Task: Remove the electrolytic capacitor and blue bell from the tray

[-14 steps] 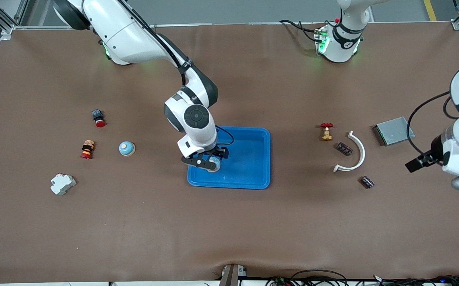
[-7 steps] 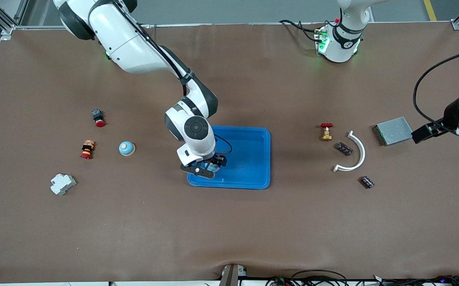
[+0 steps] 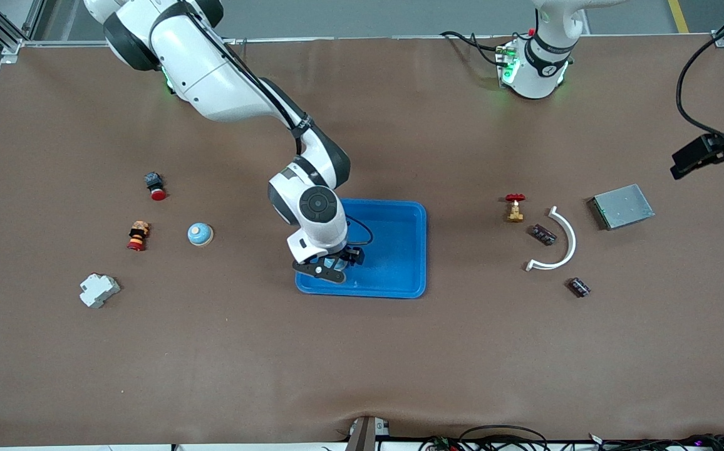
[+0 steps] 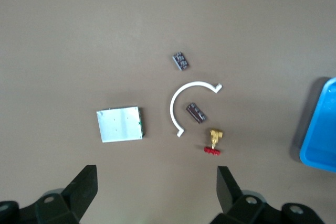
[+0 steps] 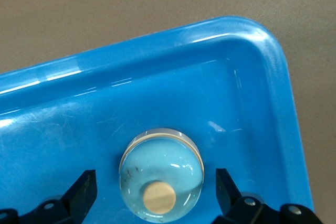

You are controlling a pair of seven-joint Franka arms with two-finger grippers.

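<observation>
A pale blue bell (image 5: 161, 177) with a tan button sits in the blue tray (image 3: 393, 250), in the corner nearest the front camera toward the right arm's end. My right gripper (image 5: 155, 187) is open, with a finger on each side of the bell and a gap on both sides; in the front view the gripper (image 3: 329, 266) hides most of the bell. A second bell (image 3: 200, 234) stands on the table. Two dark capacitors (image 3: 543, 234) (image 3: 579, 287) lie on the table. My left gripper (image 4: 157, 182) is open and empty, high over them (image 4: 196, 112) (image 4: 181, 61).
A white curved piece (image 3: 568, 228), a brass valve with a red handle (image 3: 515, 207) and a grey metal plate (image 3: 622, 205) lie by the capacitors. A red button (image 3: 155, 185), an orange and red part (image 3: 138, 235) and a white block (image 3: 99, 290) lie toward the right arm's end.
My right gripper has gone down a little over the tray corner with the bell. My left arm has swung up and away toward the table's edge.
</observation>
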